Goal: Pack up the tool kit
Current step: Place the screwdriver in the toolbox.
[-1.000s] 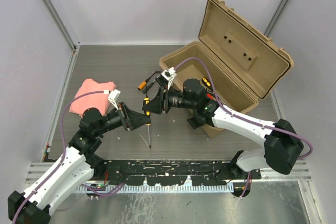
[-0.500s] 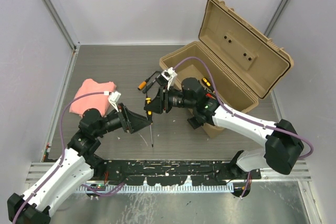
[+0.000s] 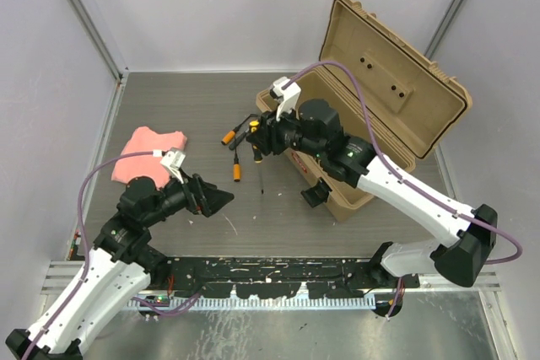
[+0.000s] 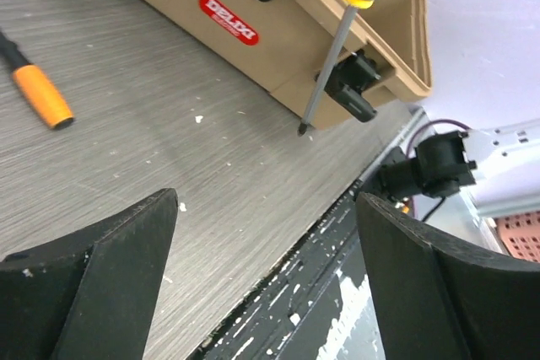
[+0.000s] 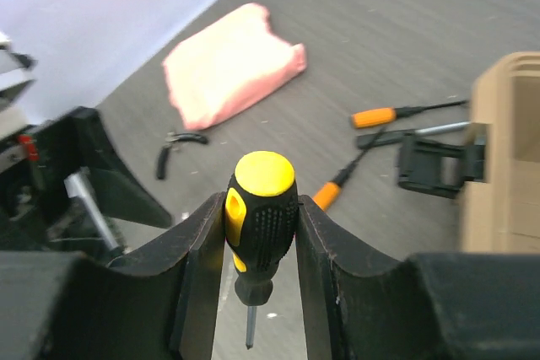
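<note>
Our right gripper (image 5: 260, 238) is clamped on the ribbed black-and-yellow handle of a screwdriver (image 5: 262, 200). The shaft hangs straight down with its tip off the table.

The risk, as we judge it, begins at that grip. The handle is rounded and the long shaft swings free below, so a quick move could let the tool pivot or slide between the fingers.

In the left wrist view the tip appears to hang in front of the case's front wall (image 4: 278, 44), close to a black latch (image 4: 353, 90). If we carry it across without lifting first, the shaft could strike the rim or catch the latch. If we let go too high over the opening, it could bounce back out.

The tan case (image 3: 396, 69) sits from right of centre to the upper right of the overhead frame, its lid open and leaning back. Two orange-handled screwdrivers (image 3: 239, 168) lie on the table just left of it, near the centre. A pink cloth (image 3: 148, 149) lies at mid-left.

The right arm rises from the lower right, crosses the case's front corner and ends with its wrist pointing left. The left gripper (image 3: 221, 199) is spread wide on nothing, low at lower-left centre and aimed toward the case. Its arm is folded back to the lower-left corner.
</note>
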